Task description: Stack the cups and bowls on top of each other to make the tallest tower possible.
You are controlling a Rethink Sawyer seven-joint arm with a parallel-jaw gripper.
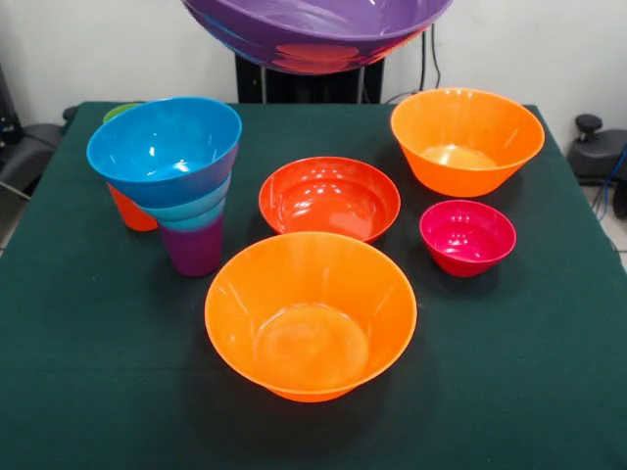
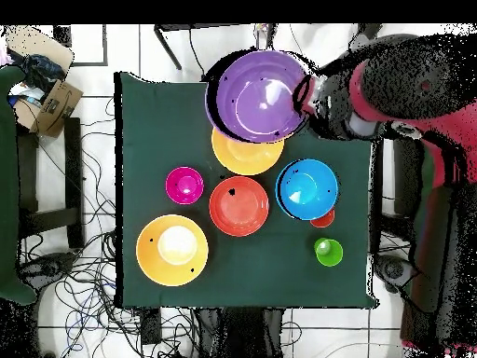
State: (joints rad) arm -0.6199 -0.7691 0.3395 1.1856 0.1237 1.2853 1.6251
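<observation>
The large purple bowl (image 1: 313,34) hangs high above the table, filling the top edge of the front view. In the overhead view my gripper (image 2: 305,101) is shut on the purple bowl's (image 2: 259,96) right rim. The tower stands at the left: a purple tumbler (image 1: 193,245), a teal bowl (image 1: 196,208), and a blue bowl (image 1: 165,147) on top. The orange cup (image 1: 130,211) and green cup (image 1: 118,111) stand behind it. Loose on the cloth are a red-orange bowl (image 1: 329,199), a magenta bowl (image 1: 467,236) and two large orange bowls (image 1: 311,313) (image 1: 467,139).
The dark green table cloth (image 1: 88,392) ends at the table's edges on all sides. The black pedestal (image 1: 304,86) stands behind the table. In the overhead view, cardboard boxes (image 2: 47,93) and cables lie on the floor at the left.
</observation>
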